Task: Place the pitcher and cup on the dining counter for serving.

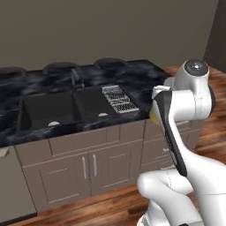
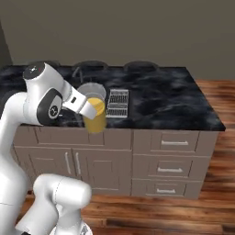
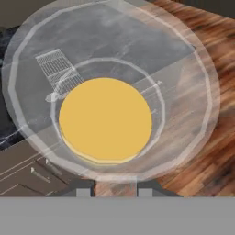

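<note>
Pitcher [image 2: 95,117] is held up clamped in the gripper [image 3: 111,187], seen in front of dining counter [image 2: 174,98] edge, at 9 o'clock from the drying rack [image 2: 118,103], above cabinet doors [image 2: 78,160].

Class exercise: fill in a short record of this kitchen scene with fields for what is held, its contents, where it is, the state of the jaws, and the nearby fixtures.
held: the pitcher, clear and upright
contents: orange-yellow liquid in its lower part
position: in the air at the front edge of the dining counter, not set down
gripper: jaws closed on the pitcher
fixtures: sink with a drying rack beside it
</note>
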Robot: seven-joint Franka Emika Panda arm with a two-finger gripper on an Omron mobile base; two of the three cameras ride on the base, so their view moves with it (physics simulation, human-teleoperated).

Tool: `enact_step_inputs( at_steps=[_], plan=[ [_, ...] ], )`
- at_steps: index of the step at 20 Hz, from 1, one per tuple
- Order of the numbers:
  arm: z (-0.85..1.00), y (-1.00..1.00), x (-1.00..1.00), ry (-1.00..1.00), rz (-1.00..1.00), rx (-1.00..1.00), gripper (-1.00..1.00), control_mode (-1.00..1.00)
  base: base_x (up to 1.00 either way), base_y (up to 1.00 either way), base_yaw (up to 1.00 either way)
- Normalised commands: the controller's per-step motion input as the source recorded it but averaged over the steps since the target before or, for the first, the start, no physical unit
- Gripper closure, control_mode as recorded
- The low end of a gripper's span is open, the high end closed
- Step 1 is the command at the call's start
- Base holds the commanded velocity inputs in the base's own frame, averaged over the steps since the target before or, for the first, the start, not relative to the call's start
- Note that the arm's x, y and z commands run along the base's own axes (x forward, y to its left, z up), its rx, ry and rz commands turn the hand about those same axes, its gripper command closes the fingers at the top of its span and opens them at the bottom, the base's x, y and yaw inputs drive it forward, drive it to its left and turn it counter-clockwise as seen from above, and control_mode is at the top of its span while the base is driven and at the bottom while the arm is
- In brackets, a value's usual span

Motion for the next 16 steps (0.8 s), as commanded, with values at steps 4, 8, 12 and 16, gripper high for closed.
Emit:
enact_step_inputs(
  at_steps=[4,8,12,16],
  plan=[
    [0.00,0.00,0.00,0.00,0.00,0.00,1.00,1.00,0.58,-1.00,-0.17],
    [0.00,0.00,0.00,0.00,0.00,0.00,1.00,1.00,0.82,-1.00,-0.11],
    [0.00,0.00,0.00,0.00,0.00,0.00,1.00,1.00,0.93,-1.00,-0.07],
    [0.00,0.00,0.00,0.00,0.00,0.00,1.00,1.00,0.75,-1.00,-0.02]
  ],
)
